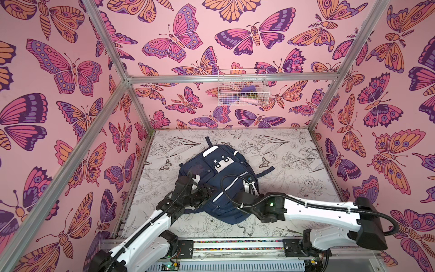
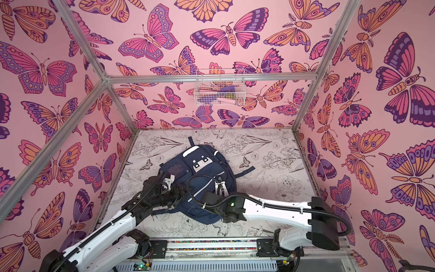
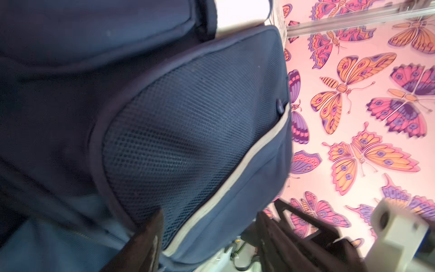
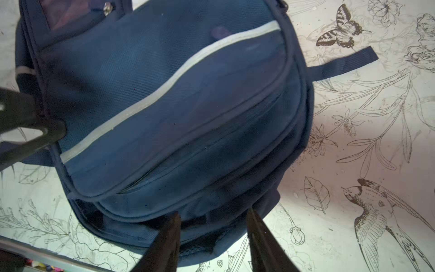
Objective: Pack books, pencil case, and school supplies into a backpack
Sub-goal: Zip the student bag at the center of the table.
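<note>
The navy backpack (image 1: 207, 162) (image 2: 181, 169) lies front side up near the middle of the table (image 1: 294, 164), whose cover carries line drawings of flowers, birds and butterflies. Its white top tab points toward the back wall and its rounded bottom toward the robot's base. In both top views a white patch with dark dots sits just below the tab. A dark strap (image 1: 267, 170) sticks out flat onto the table on the robot's right side.

The left gripper (image 3: 216, 212) is at the backpack's left flank, by the mesh side pocket (image 3: 188, 131). Its jaws are spread wide, and the pale-striped edge of the pack lies in the gap between them. I cannot tell whether either finger presses on the fabric.

The right gripper (image 4: 213, 212) hangs over the end of the backpack nearest the robot's base. Its jaws stand apart, with navy fabric showing through the gap, and I cannot tell whether the tips touch it. In the right wrist view a grey-white stripe (image 4: 164, 82) curves across the front pocket.

A white wire basket (image 1: 226, 99) hangs on the back wall, holding purple and pink things too small to name.
</note>
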